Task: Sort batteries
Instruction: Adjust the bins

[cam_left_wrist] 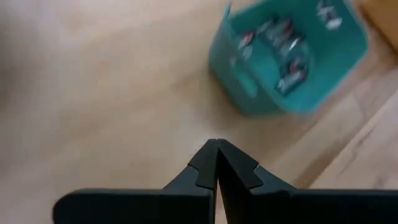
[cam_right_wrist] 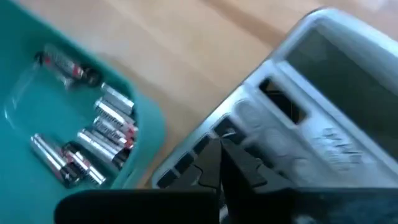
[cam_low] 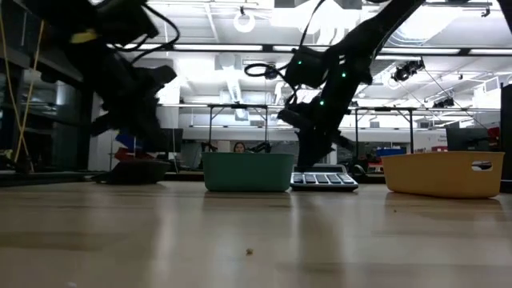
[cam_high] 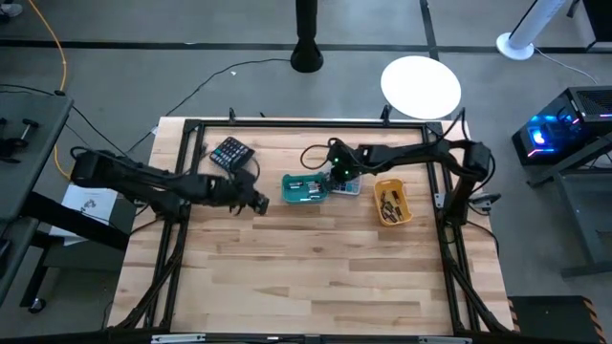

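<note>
A teal tray sits mid-table and holds several silvery batteries with red and dark bands, also seen in the left wrist view. A yellow tray to its right holds several dark batteries. A grey calculator lies between the two trays. My right gripper is shut, with its tips low over the calculator's keys beside the teal tray. My left gripper is shut and hangs over bare wood to the left of the teal tray, holding nothing visible. My right gripper comes down from above with shut fingertips at the grey calculator's key rows, near the edge that faces the teal tray. Whether the tips touch the keys, I cannot tell. The calculator lies flat on the table.
A dark calculator lies near the table's far left edge, behind my left arm. Cables run along the left and right sides. The near half of the wooden table is bare wood. A person shows far behind the teal tray.
</note>
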`<state>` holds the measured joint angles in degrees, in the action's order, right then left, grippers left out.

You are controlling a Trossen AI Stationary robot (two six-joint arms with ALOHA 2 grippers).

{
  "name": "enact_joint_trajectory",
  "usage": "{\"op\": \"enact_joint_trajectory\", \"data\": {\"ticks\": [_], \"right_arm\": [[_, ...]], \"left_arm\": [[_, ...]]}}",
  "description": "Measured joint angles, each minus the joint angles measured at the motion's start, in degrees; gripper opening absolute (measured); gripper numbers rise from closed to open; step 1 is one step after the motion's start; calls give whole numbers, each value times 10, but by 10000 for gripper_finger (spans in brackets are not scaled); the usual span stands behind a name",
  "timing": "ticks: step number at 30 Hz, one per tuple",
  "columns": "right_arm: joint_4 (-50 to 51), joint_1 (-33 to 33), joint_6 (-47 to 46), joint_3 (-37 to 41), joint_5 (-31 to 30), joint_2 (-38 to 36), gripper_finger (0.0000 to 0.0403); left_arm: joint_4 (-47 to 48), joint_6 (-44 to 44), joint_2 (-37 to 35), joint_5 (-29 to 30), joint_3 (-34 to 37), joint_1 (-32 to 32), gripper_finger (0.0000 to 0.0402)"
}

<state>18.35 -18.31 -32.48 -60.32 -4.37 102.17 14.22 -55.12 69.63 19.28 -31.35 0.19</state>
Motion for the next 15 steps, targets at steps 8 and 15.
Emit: {"op": "enact_joint_trajectory", "data": {"ticks": [8,15], "right_arm": [[-92,32,13,-5,-11,10,0],[-95,73,-35,-4,1,10,0]], "left_arm": [[-7,-116,0,37,33,-124,0],[-4,-132,-3,60,33,-161,0]]}}
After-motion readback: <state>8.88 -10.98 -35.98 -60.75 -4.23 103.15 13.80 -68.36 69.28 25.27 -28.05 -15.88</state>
